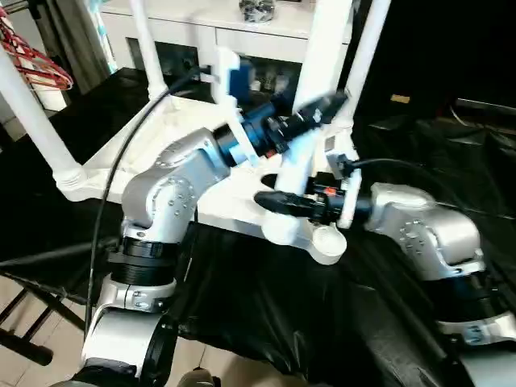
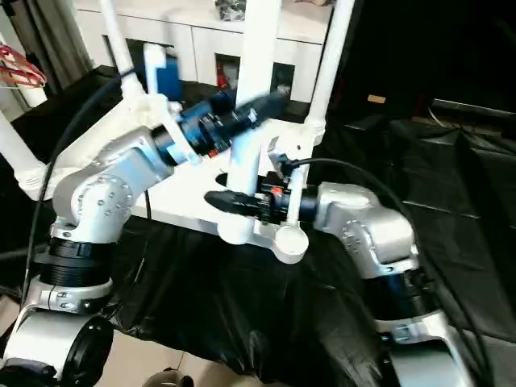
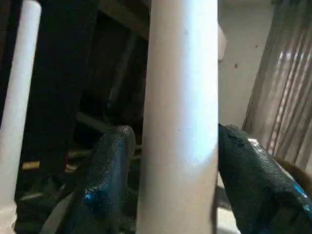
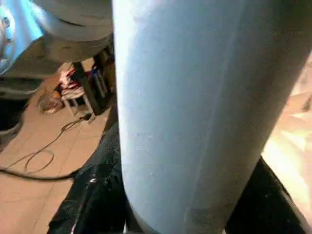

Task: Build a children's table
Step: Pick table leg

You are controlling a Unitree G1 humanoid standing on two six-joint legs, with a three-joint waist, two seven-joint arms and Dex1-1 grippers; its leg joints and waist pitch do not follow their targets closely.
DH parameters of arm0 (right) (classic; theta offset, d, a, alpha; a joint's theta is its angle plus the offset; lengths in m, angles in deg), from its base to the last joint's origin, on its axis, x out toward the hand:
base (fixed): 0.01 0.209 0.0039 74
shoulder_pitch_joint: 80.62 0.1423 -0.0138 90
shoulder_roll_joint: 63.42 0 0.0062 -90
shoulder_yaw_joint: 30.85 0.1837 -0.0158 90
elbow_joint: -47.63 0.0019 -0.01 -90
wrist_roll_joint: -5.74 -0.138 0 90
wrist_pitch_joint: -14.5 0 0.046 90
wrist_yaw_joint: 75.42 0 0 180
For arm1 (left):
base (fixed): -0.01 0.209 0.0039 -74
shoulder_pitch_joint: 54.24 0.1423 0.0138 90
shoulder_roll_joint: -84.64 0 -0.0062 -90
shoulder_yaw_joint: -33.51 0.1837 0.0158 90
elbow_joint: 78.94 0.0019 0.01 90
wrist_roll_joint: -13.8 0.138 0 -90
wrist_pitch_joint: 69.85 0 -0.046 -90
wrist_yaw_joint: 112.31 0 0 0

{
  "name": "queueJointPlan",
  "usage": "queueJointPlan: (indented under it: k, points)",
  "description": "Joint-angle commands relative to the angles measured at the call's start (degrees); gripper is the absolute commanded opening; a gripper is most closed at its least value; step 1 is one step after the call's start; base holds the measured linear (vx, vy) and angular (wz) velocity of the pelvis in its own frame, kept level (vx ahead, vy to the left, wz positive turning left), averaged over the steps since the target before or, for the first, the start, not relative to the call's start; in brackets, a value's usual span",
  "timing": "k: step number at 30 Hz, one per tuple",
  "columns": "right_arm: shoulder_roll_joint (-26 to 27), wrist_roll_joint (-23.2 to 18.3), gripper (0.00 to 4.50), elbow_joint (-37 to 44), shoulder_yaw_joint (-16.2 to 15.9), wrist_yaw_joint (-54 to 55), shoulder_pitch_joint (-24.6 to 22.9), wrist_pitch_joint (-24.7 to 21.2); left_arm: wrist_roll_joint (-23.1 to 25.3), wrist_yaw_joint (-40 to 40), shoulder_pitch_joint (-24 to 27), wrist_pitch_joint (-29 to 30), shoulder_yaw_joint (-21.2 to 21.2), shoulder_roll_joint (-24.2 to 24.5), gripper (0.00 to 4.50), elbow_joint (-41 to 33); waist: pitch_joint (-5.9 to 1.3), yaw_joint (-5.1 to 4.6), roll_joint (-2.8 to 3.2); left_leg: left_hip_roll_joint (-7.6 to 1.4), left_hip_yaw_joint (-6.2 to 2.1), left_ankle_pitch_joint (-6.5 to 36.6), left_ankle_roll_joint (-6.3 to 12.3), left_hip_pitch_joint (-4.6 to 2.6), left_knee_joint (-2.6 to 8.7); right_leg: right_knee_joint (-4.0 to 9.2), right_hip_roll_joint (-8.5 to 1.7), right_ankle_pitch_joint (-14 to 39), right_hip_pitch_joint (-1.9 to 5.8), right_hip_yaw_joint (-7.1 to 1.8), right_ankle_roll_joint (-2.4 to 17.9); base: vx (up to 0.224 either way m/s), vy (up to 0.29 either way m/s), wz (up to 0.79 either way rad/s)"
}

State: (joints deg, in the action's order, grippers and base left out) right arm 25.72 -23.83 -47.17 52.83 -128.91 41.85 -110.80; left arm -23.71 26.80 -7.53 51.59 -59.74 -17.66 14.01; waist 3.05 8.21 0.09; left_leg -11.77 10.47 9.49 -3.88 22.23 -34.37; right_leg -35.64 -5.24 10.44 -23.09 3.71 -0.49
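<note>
The children's table lies upside down, its white tabletop [image 1: 121,157] on a black sheet. Three white legs [image 1: 32,113] [image 1: 145,40] [image 1: 367,48] stand up from corner sockets. The nearest leg [image 1: 322,56] rises beside the front corner socket [image 1: 326,242]. My left gripper [image 1: 310,113] reaches around this leg partway up. In the left wrist view its fingers [image 3: 114,161] flank the leg [image 3: 180,97], with a thin gap on one side. My right gripper [image 1: 278,201] is shut on the same leg low down, and the leg [image 4: 190,97] presses between its fingers [image 4: 92,200].
A white cabinet [image 1: 201,24] stands right behind the tabletop. Red hangers [image 1: 32,64] hang at the far left. The black sheet [image 1: 435,145] spreads to the right and front. Dark stand struts [image 1: 32,298] cross the tiled floor at lower left.
</note>
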Motion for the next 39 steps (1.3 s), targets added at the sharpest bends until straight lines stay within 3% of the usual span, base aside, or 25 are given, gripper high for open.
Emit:
queueJointPlan:
  k: [1, 3, 4, 6, 8, 9, 12, 14, 15, 19, 23, 27, 28, 30, 32, 33, 34, 35, 36, 38, 39]
  points:
    - [1.1, 0.2, 1.90, -0.4, 3.3, 3.5, 0.3, 2.1, -0.9, 1.3, 0.5, -2.0, -0.8, -1.0, 2.95, -2.5, -4.39, 0.04, -0.42, -1.03, -0.34, 8.6, -0.55, -0.99, 3.68, 3.66, -2.75, 7.7, 3.00, -2.05, 11.7, 0.000, 0.000, 0.00]
    - [2.2, 0.5, 1.90, -0.9, 4.7, 5.9, 0.4, 3.0, -0.8, 2.3, 1.3, -3.2, -1.1, -1.7, 2.95, -3.5, -4.40, 0.02, -0.13, -1.03, -0.37, 9.1, -0.90, -1.05, 3.72, 3.64, -2.66, 7.8, 2.95, -2.01, 11.6, 0.000, 0.000, 0.00]
    - [2.6, 0.6, 1.90, -1.0, 5.3, 7.0, 0.3, 3.6, -0.8, 2.6, 1.6, -3.1, -1.1, -1.7, 2.95, -3.8, -4.39, -0.09, -0.36, -0.98, -0.33, 9.3, -1.06, -1.02, 3.77, 3.71, -2.59, 7.8, 3.03, -2.02, 11.1, 0.000, 0.000, 0.00]
    - [2.9, 2.7, 1.90, -1.1, 6.4, 11.5, -0.2, 5.2, 0.6, 2.5, 2.9, -1.9, -0.8, 0.3, 2.95, -3.6, -4.37, -0.15, 0.52, -0.92, -0.37, 9.4, -1.57, -1.15, 3.77, 3.76, -2.44, 7.7, 2.80, -2.06, 10.6, 0.000, 0.000, 0.00]
    - [2.8, 3.4, 1.90, -1.0, 6.4, 12.3, -0.4, 5.7, 1.5, 2.3, 3.2, -2.0, -0.5, 1.0, 2.95, -3.5, -4.34, -0.31, 0.25, -0.77, -0.37, 10.2, -2.08, -1.22, 3.91, 3.95, -2.27, 8.9, 2.88, -2.01, 9.6, 0.000, 0.000, 0.00]
    - [2.2, 5.0, 1.90, -1.0, 6.3, 13.7, -0.9, 6.4, 2.7, 1.3, 4.0, -2.2, -0.1, 2.5, 2.95, -3.1, -4.38, -0.34, 0.62, -0.77, -0.40, 10.5, -2.25, -1.26, 3.89, 3.88, -2.28, 9.1, 2.88, -2.03, 9.5, 0.000, 0.000, 0.00]
    - [1.5, 7.8, 1.89, -0.5, 6.5, 17.1, -2.5, 7.5, 6.9, -1.5, 6.0, -4.7, 2.0, 6.5, 2.95, -1.6, -4.34, -0.50, 0.71, -0.78, -0.49, 11.3, -3.11, -1.48, 4.13, 4.19, -2.14, 10.3, 2.69, -2.05, 7.9, 0.000, 0.000, 0.00]
    - [0.5, 10.5, 1.89, 0.8, 6.5, 19.4, -5.3, 9.0, 13.2, -6.5, 9.1, -9.0, 7.3, 12.3, 2.95, 0.7, -4.34, -0.54, 0.67, -0.78, -0.63, 11.5, -3.06, -1.38, 4.27, 4.38, -2.18, 10.6, 2.74, -2.05, 7.5, 0.000, 0.000, 0.00]
    - [0.5, 10.6, 1.89, 0.8, 6.5, 19.5, -5.4, 9.0, 13.4, -6.7, 9.2, -9.2, 7.6, 12.5, 2.95, 0.8, -4.34, -0.54, 0.69, -0.79, -0.60, 11.8, -3.09, -1.46, 4.29, 4.41, -2.17, 11.1, 2.63, -2.08, 6.9, 0.000, 0.000, 0.00]
    - [-0.2, 11.2, 1.89, 4.1, 7.4, 21.7, -9.8, 8.4, 21.1, -14.1, 12.6, -16.6, 16.3, 18.2, 2.95, 6.0, -4.42, -0.82, 0.92, -0.88, -0.48, 12.1, -3.42, -1.63, 4.37, 3.98, -2.13, 9.1, 2.48, -2.25, 7.3, 0.000, 0.000, 0.00]
    - [-0.7, 11.1, 1.89, 6.3, 7.7, 22.3, -12.2, 7.9, 24.2, -18.0, 13.9, -19.3, 20.6, 19.2, 2.95, 8.7, -4.30, -0.99, 1.05, -0.98, -0.46, 13.5, -3.55, -1.68, 4.48, 4.04, -2.31, 9.0, 2.45, -2.31, 8.6, 0.000, 0.000, 0.00]
    - [-1.1, 11.1, 1.89, 8.1, 7.5, 22.4, -13.7, 7.3, 28.2, -19.6, 13.3, -23.6, 24.1, 19.4, 2.95, 13.4, -4.09, -1.32, 1.03, -0.90, -0.53, 15.7, -3.50, -1.62, 4.66, 4.54, -2.44, 12.2, 2.46, -2.37, 8.1, 0.000, 0.000, 0.00]
    - [-1.4, 10.9, 1.89, 9.5, 7.4, 22.4, -14.6, 6.8, 30.0, -19.9, 12.0, -26.2, 25.3, 18.6, 2.67, 17.4, -3.96, -1.58, 1.36, -0.82, -0.57, 16.6, -3.50, -1.61, 4.69, 4.91, -2.38, 13.5, 2.41, -2.38, 7.7, 0.000, 0.000, 0.00]
    - [-1.6, 10.8, 1.89, 10.0, 7.4, 22.3, -14.9, 6.5, 30.5, -19.8, 11.3, -27.1, 25.4, 18.0, 2.60, 19.2, -4.04, -1.91, 1.23, -0.79, -0.66, 16.5, -3.53, -1.43, 4.69, 4.74, -2.47, 13.7, 2.67, -2.35, 7.8, 0.000, 0.000, 0.00]
    - [-2.4, 10.5, 1.89, 11.3, 7.6, 22.0, -16.0, 6.3, 32.2, -19.3, 9.1, -28.9, 26.0, 16.9, 2.45, 23.2, -4.02, -2.04, 1.76, -0.76, -0.67, 17.0, -3.52, -1.55, 4.60, 4.94, -2.46, 14.2, 2.54, -2.31, 7.9, 0.000, 0.000, 0.00]
    - [-2.4, 10.5, 1.89, 11.4, 7.6, 22.0, -16.1, 6.3, 32.3, -19.2, 9.0, -29.1, 26.1, 16.9, 2.29, 23.5, -4.07, -2.05, 1.61, -0.81, -0.66, 17.3, -3.55, -1.66, 4.58, 4.95, -2.49, 14.2, 2.55, -2.33, 8.0, 0.000, 0.000, 0.00]
    - [-2.5, 10.4, 1.89, 11.8, 7.7, 22.0, -16.3, 6.0, 33.1, -19.4, 7.9, -30.3, 26.4, 16.7, 2.29, 25.6, -4.11, -2.03, 2.25, -0.83, -0.79, 17.1, -3.41, -1.54, 4.55, 4.70, -2.65, 13.7, 2.60, -2.29, 8.8, 0.000, 0.000, 0.00]
    - [-2.5, 10.4, 1.89, 11.8, 7.7, 22.0, -16.3, 6.0, 33.1, -19.4, 7.9, -30.3, 26.4, 16.7, 2.08, 25.6, -4.04, -2.15, 1.87, -0.77, -0.65, 17.3, -3.14, -1.56, 4.51, 5.02, -2.51, 13.8, 2.50, -2.28, 8.8, 0.000, 0.000, 0.00]
    - [-2.7, 10.3, 1.89, 12.1, 7.8, 22.0, -16.6, 5.9, 33.6, -19.3, 7.3, -31.0, 26.6, 16.6, 2.08, 26.8, -4.13, -2.17, 1.90, -0.77, -0.78, 16.6, -2.85, -1.35, 4.49, 4.72, -2.59, 13.1, 2.83, -2.26, 9.1, 0.000, 0.000, 0.00]
    - [-2.9, 10.4, 1.89, 13.1, 7.9, 22.2, -17.2, 5.5, 34.4, -19.8, 5.6, -32.8, 27.0, 16.2, 1.89, 29.8, -4.21, -2.46, 2.44, -0.58, -0.65, 16.3, -2.39, -1.35, 4.28, 4.92, -2.46, 12.9, 2.79, -2.25, 9.1, 0.000, 0.000, 0.00]
    - [-2.9, 10.3, 1.89, 13.5, 7.9, 22.4, -17.3, 5.3, 34.7, -20.2, 5.1, -33.6, 27.1, 16.1, 1.77, 31.0, -4.25, -2.51, 2.18, -0.50, -0.65, 15.7, -2.18, -1.20, 4.24, 4.85, -2.42, 12.6, 2.99, -2.22, 9.0, 0.000, 0.000, 0.00]
